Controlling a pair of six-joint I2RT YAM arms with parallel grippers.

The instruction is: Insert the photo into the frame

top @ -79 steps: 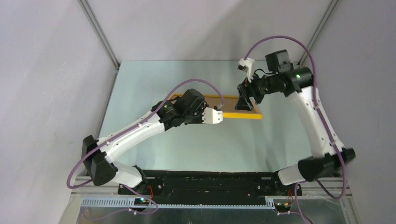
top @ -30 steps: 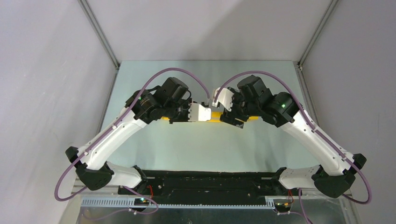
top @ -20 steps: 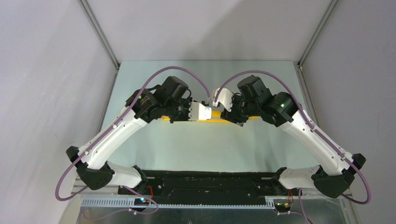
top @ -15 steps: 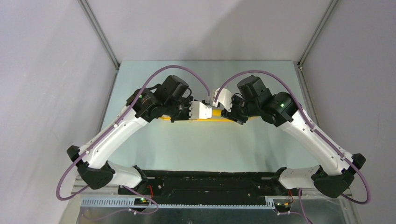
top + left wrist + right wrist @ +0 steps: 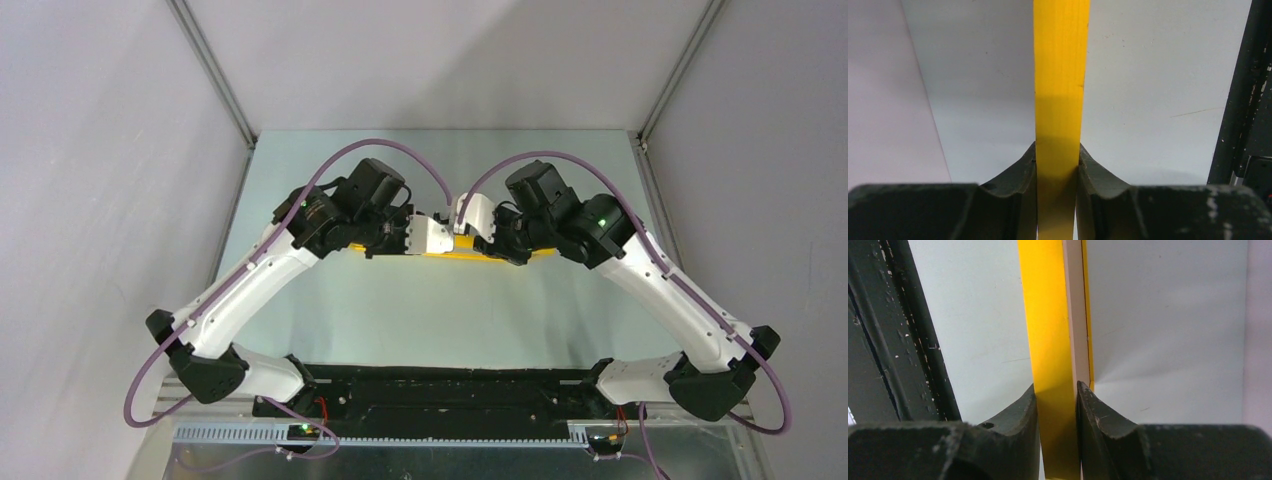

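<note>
The top view shows both arms bent in toward the middle of the bench (image 5: 430, 310). The left arm (image 5: 250, 290) and the right arm (image 5: 670, 290) meet there like two sides of a bridge. Between them, only a thin yellow line of the frame (image 5: 455, 256) peeks out. From up there, the grip itself is hidden.

The wrist views show the grip well. In the left wrist view, the left fingers (image 5: 1018, 190) are squeezed onto the frame from both sides, with no gap. In the right wrist view, the right fingers (image 5: 1020, 425) pinch it the same way. So each arm holds one end, and the frame stands up on its thin edge over the bench. Only the right wrist view shows a pale tan strip (image 5: 1074, 315) running along the yellow wood. I cannot tell what that strip is.

A few seconds ago the frame's wide face pointed up and the right arm was farther back. Now the frame is turned on edge. The right fingers have only just closed on it.

The frame is smooth painted wood, long and straight. The fingers are black, curved and scuffed. The bench is flat and pale green. Purple cables (image 5: 390, 148) loop over the arms.
</note>
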